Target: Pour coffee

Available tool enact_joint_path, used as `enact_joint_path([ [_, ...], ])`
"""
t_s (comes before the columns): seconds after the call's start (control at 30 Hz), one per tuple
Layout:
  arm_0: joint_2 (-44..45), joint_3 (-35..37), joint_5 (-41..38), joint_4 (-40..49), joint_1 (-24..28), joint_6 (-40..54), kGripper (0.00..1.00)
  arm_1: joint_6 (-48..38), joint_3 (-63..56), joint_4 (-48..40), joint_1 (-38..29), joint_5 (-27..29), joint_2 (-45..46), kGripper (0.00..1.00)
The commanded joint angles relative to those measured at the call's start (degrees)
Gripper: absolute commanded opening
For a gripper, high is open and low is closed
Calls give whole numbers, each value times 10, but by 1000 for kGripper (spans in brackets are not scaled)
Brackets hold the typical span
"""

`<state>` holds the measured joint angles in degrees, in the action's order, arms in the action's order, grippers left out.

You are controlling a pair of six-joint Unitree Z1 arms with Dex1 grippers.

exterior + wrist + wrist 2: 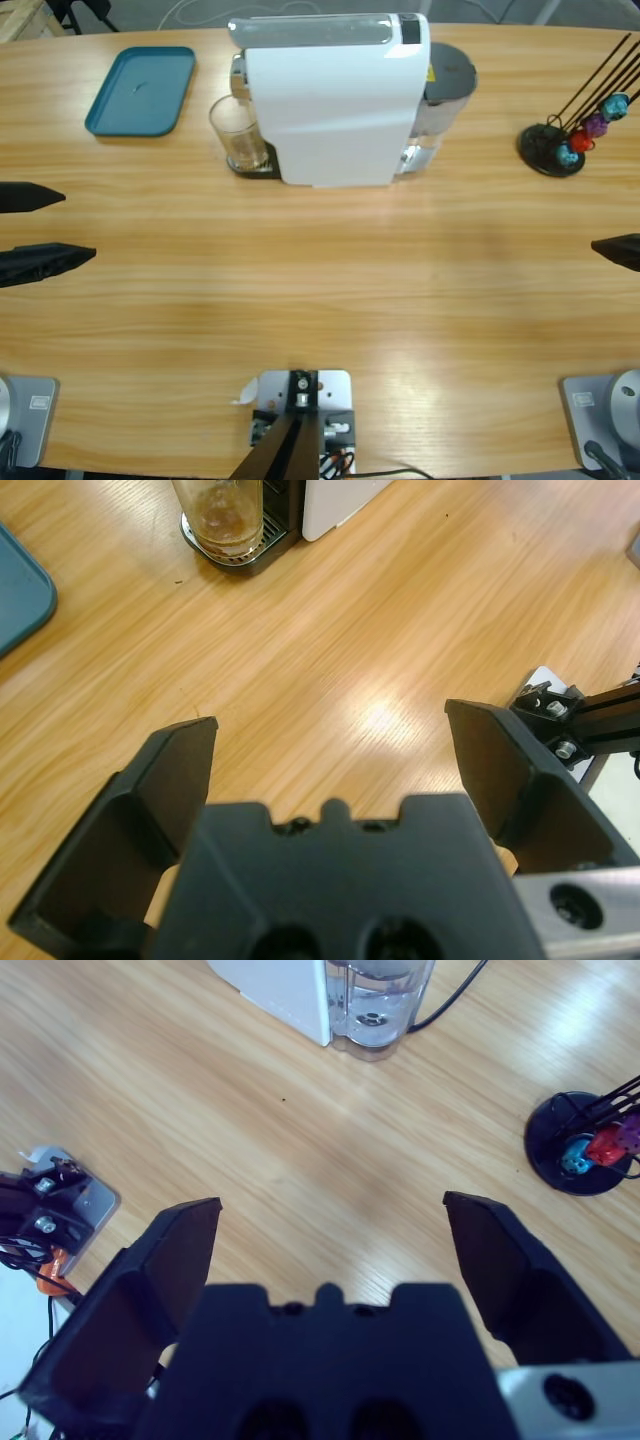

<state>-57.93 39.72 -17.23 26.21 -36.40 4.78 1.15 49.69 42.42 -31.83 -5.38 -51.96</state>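
Note:
A white coffee machine (pixel 335 100) stands at the back middle of the table. A clear glass (pixel 240 135) sits on its drip tray at the machine's left end. In the left wrist view the glass (pixel 220 515) holds a shallow brownish layer, the coffee (pixel 225 535), at its bottom. My left gripper (pixel 45 228) is at the table's left edge, well short of the glass, open and holding nothing (pixel 330 725). My right gripper (pixel 618 250) just enters at the right edge, also open with nothing between its jaws (pixel 330 1205).
A teal tray (pixel 140 90) lies at the back left. A black capsule stand (pixel 555 145) with coloured capsules is at the back right (pixel 585 1145). The machine's clear water tank (pixel 375 1005) and a black cable (pixel 450 995) are at its right end.

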Motion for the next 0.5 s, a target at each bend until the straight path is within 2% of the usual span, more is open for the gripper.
enact_joint_path([
  [0.03, -2, -25, 6, -19, -3, 13, 1000, -17, -24, -5, 10, 16, 39, 1000],
  [0.5, -6, -29, 12, -28, -9, -3, 1000, -18, -20, -5, 10, 14, 17, 1000],
])
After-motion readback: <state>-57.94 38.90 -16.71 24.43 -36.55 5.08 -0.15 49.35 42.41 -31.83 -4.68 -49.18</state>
